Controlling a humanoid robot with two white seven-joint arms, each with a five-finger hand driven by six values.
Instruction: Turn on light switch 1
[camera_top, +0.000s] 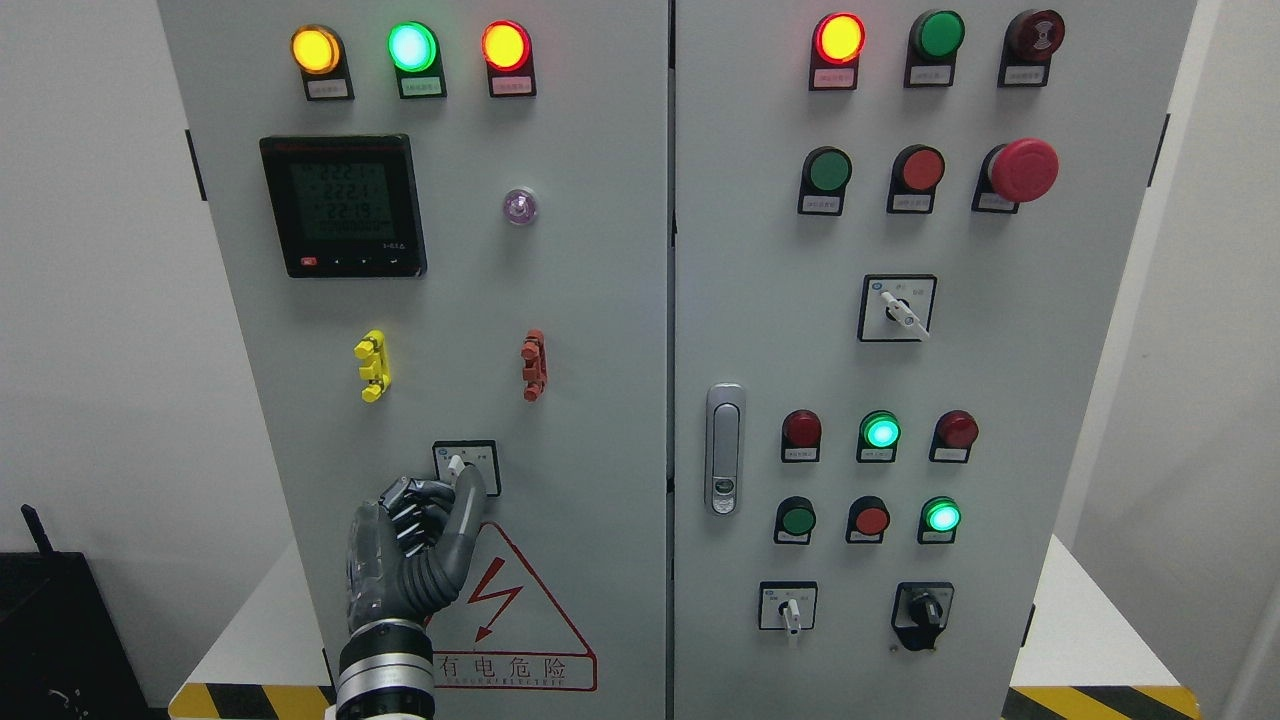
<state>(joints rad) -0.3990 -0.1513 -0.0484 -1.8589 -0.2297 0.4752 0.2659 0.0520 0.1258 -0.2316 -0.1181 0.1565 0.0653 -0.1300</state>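
A small rotary switch (462, 464) with a white lever sits in a black-framed plate low on the left door of the grey cabinet (600, 400). My left hand (425, 520) comes up from the bottom left. Its thumb (468, 500) reaches up and touches the switch plate just right of the lever. The other fingers (415, 505) are curled beside it, left of and below the switch. I cannot tell whether the lever is pinched. The right arm is out of view.
The left door carries three lit lamps (412, 47), a digital meter (343, 205), a yellow clip (372, 365) and a red clip (534, 365), and a red warning triangle (510, 610). The right door has a handle (724, 448), buttons and other rotary switches (897, 308).
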